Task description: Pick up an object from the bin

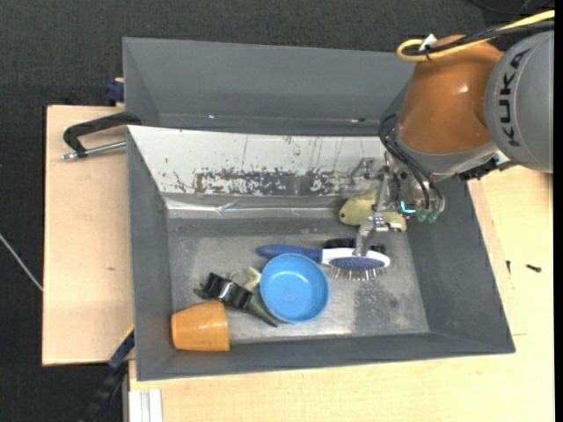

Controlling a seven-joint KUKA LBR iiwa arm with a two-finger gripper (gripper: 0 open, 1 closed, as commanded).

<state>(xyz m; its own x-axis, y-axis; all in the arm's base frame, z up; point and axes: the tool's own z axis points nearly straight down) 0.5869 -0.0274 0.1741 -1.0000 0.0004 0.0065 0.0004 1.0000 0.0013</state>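
— How does the arm (457,104) stand?

— It reaches in from the right over the bin (264,86), its orange-covered wrist above the right wall. The gripper (376,225) hangs down toward the right part of the floor, close to the back wall.

— What is under it?

— A brush (356,263) with a white and blue head, lying flat on the floor just right of the blue bowl (295,290). The gripper's tip sits just above it in this view; whether they touch is unclear.

— Are the jaws spread or pressed together?

— I cannot tell. Cables and wrist parts crowd that spot.

— Anything else hard to read?

— A pale cream thing (356,209) just left of the gripper; its kind is unclear. A blue strip runs from the brush behind the bowl's rim, perhaps the brush's handle. A black thing (224,288) lies left of the bowl, partly tucked under it, near an orange cup (201,328) on its side in the front left corner.
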